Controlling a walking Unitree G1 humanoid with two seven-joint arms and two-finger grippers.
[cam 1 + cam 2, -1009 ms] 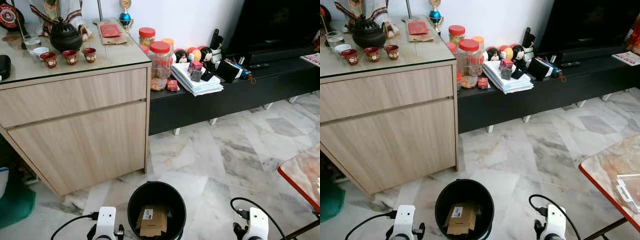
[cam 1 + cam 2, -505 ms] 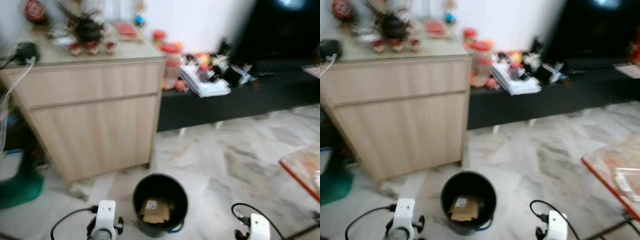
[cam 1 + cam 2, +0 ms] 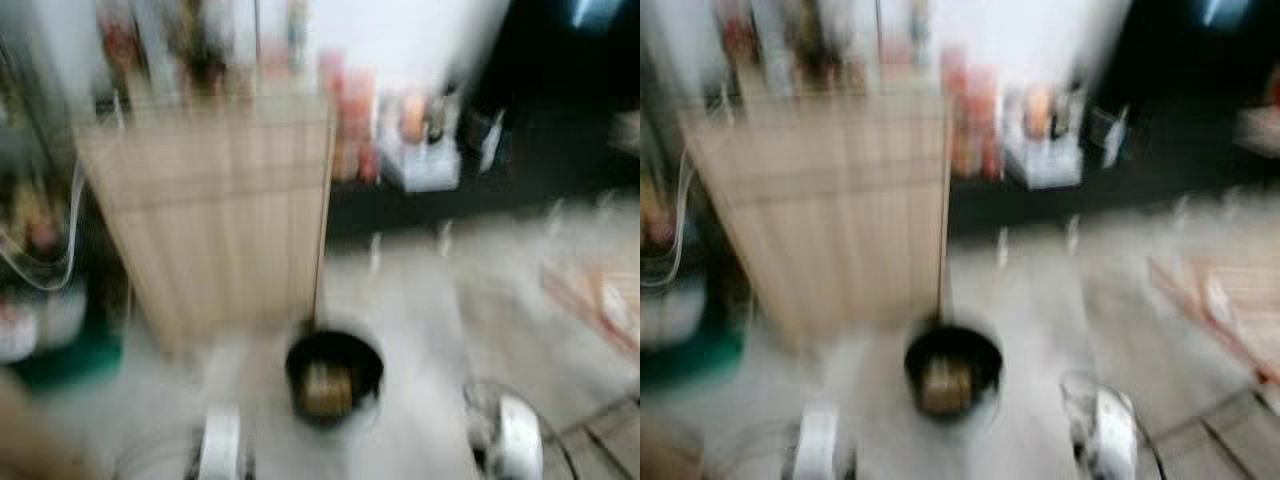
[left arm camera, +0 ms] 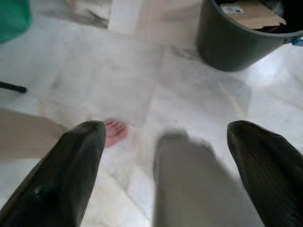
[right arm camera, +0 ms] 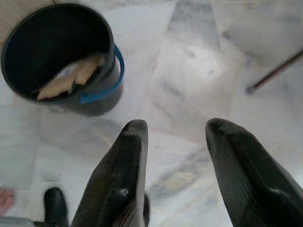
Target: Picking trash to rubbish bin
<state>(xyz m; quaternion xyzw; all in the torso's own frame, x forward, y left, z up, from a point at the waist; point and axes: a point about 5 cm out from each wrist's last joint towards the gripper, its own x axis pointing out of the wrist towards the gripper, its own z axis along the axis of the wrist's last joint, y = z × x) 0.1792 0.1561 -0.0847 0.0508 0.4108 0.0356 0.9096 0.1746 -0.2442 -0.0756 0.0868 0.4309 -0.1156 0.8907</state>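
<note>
Left gripper [image 4: 163, 161]: hangs well above the floor, its two black fingers spread wide and holding nothing; a blurred grey shape lies between them.
Right gripper [image 5: 175, 165]: also well above the floor, released, fingers apart over bare tile, nothing between them.
Change since a second ago: both eye views are now smeared with motion blur and the whole scene has slid, so the camera is moving; the cabinet and bin look farther off and the bin sits higher in the eye views than before.
Floor [image 5: 189, 71]: pale marble tiles with grey veins, glossy, with soft reflections.
Cabinet [image 3: 220, 200]: light wood with flat fronts, standing far left behind the bin; things on its top are too blurred to name.
Low bench [image 3: 480, 190]: dark, far right, with a pale stack and coloured blurs on it.
Table corner [image 3: 600, 310]: red-edged, at the right.
Rubbish bin [image 5: 57, 52]: round black plastic bucket with a blue handle, on the floor between the two arms, just ahead of them.
Cardboard trash [image 5: 66, 78]: brown flattened pieces with a white label, lying inside the bin.
Bare foot [image 4: 115, 131]: a person's toes on the tile near the left gripper.
Green object [image 4: 14, 16]: on the floor at the far left, unclear.
</note>
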